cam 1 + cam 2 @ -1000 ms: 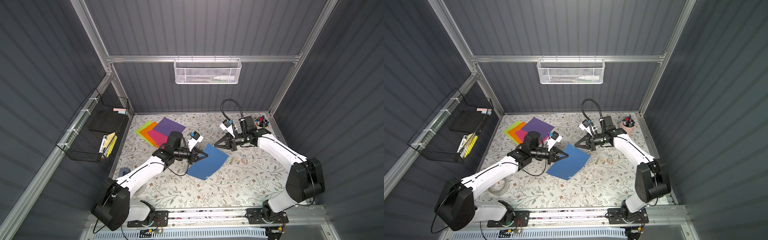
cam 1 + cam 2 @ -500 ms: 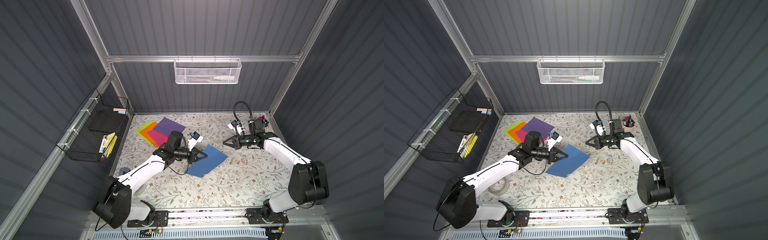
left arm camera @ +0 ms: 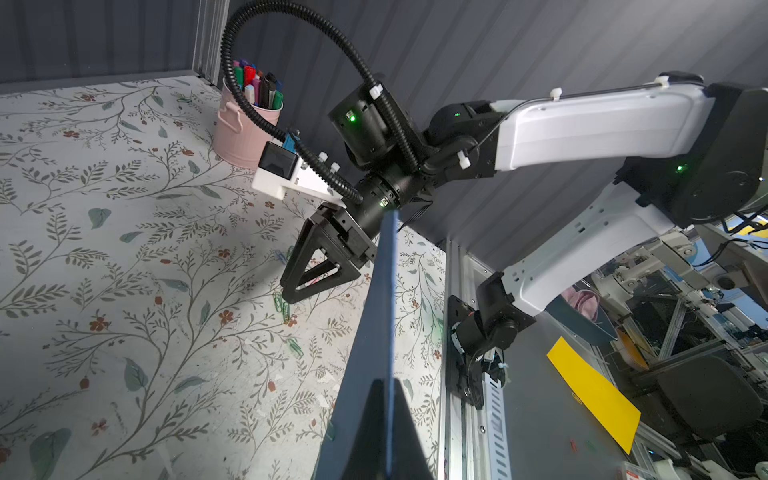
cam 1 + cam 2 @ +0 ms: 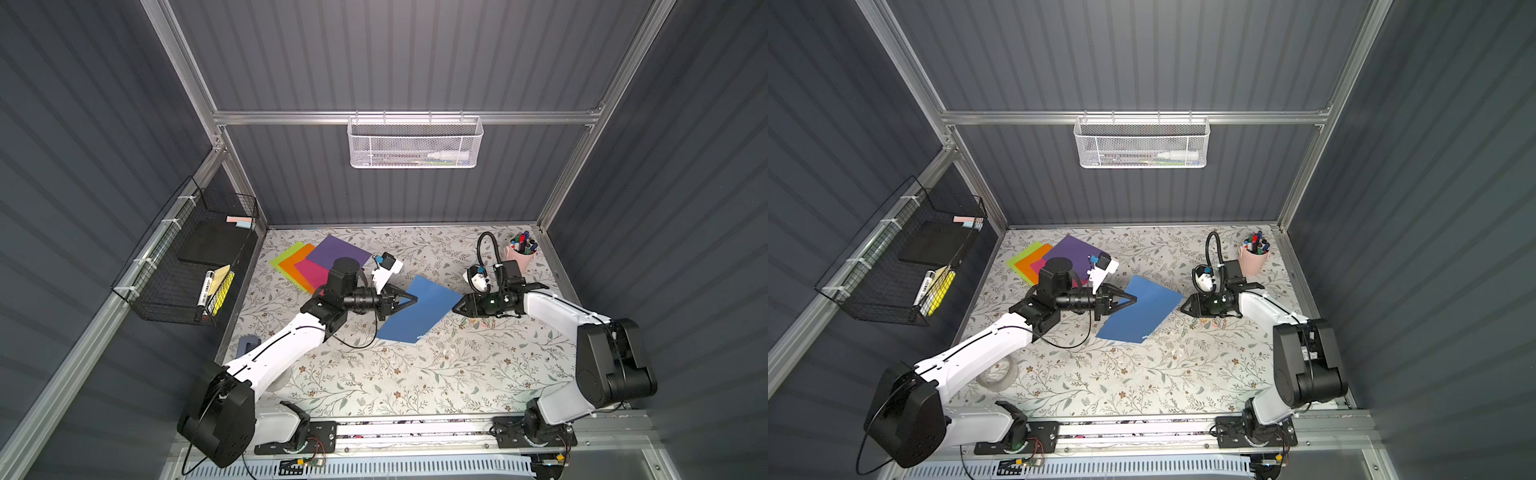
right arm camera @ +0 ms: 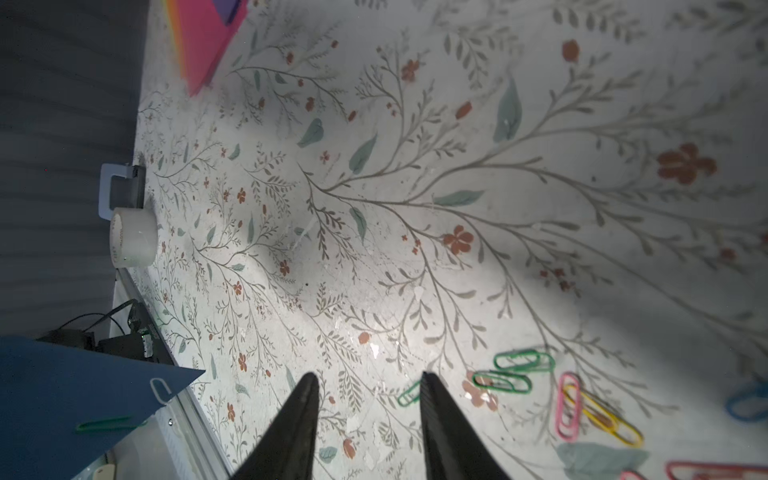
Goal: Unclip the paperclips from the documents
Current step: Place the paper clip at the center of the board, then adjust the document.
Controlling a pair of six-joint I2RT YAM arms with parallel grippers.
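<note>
A pink pot of marker pens stands at the flowered bench's far right corner. A white mesh basket hangs on the back wall and a black wire basket on the left wall. A tape roll sits by the bench's left edge.

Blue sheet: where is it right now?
In a top view the blue sheet is mid-table, one edge pinched by the left gripper, its opposite corner beside the open right gripper.
</note>
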